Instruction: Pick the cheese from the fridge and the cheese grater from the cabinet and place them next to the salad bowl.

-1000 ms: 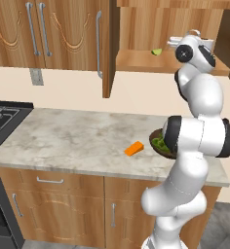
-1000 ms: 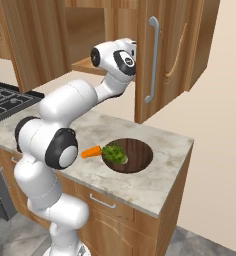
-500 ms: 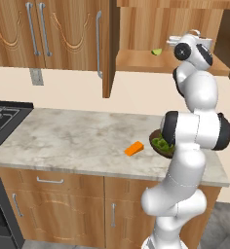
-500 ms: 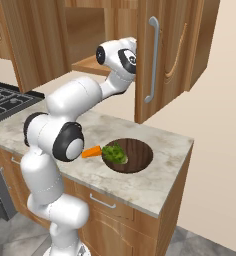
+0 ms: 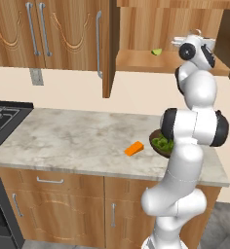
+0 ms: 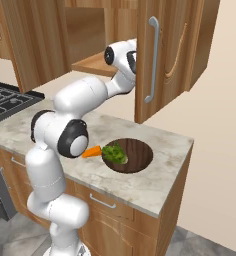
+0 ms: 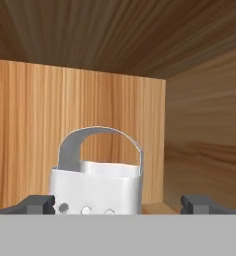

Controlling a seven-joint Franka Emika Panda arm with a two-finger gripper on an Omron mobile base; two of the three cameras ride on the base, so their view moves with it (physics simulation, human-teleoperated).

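The silver-grey cheese grater (image 7: 97, 187) stands upright on the wooden shelf inside the open cabinet (image 5: 151, 63), close in front of the hand. My gripper (image 7: 118, 204) is open, with one dark fingertip (image 7: 37, 204) left of the grater and the other well to its right, neither touching it. On the marble counter the orange cheese (image 5: 134, 148) wedge lies just left of the dark salad bowl (image 6: 137, 155) with its green leaves. The arm partly hides the bowl in the left base view. The fridge is out of view.
A small green item (image 5: 157, 52) sits further left on the cabinet shelf. The open cabinet door (image 6: 165, 55) with its silver bar handle hangs right beside the hand. A stove (image 5: 0, 116) borders the counter (image 5: 63, 141) on the left.
The arm's elbow has swung a little to the right and the hand has edged deeper into the cabinet. The jaws have stayed open.
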